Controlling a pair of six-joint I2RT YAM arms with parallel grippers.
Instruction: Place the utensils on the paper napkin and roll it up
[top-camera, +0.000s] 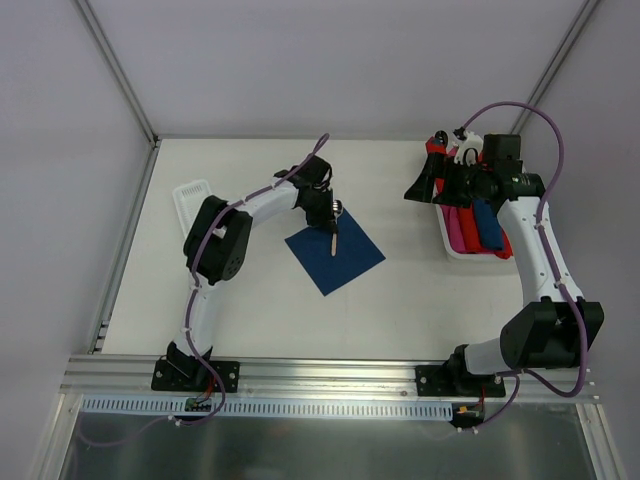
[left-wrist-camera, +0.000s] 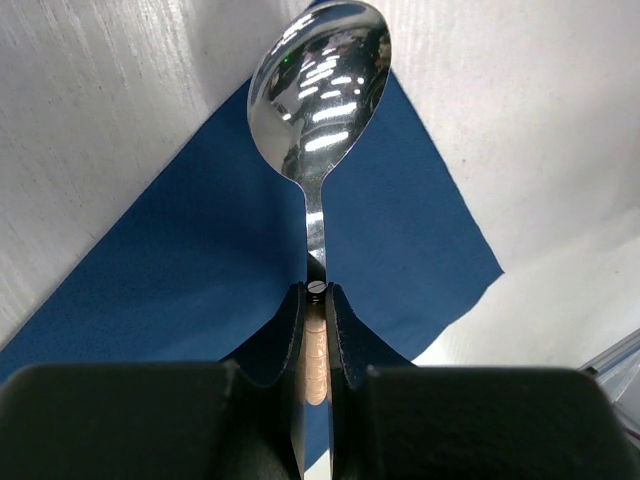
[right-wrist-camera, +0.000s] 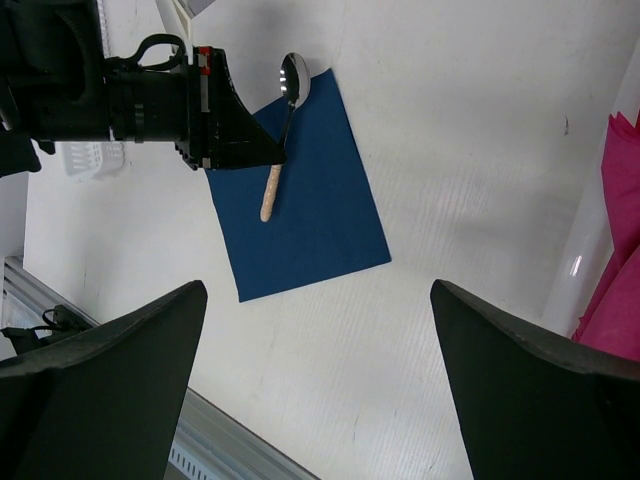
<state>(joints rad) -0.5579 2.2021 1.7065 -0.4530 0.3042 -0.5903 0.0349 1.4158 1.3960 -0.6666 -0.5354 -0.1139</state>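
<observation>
The navy paper napkin (top-camera: 340, 258) lies flat in the middle of the table. My left gripper (top-camera: 327, 211) is at its far corner, shut on the spoon (top-camera: 333, 236). In the left wrist view the fingers (left-wrist-camera: 290, 330) pinch the tan handle (left-wrist-camera: 316, 365), and the shiny bowl (left-wrist-camera: 322, 88) points out past the napkin's (left-wrist-camera: 190, 280) edge. The right wrist view shows the spoon (right-wrist-camera: 272, 190) over the napkin (right-wrist-camera: 318, 210). My right gripper (right-wrist-camera: 318, 290) is open and empty, up by the tray (top-camera: 450, 248). A second utensil is out of view.
A white tray at the right holds pink (top-camera: 455, 226), red (top-camera: 470, 230) and blue (top-camera: 487, 226) rolled napkins; the pink ones show in the right wrist view (right-wrist-camera: 615, 250). A white basket (top-camera: 189, 198) stands at the far left. The metal rail (top-camera: 330, 375) runs along the near edge.
</observation>
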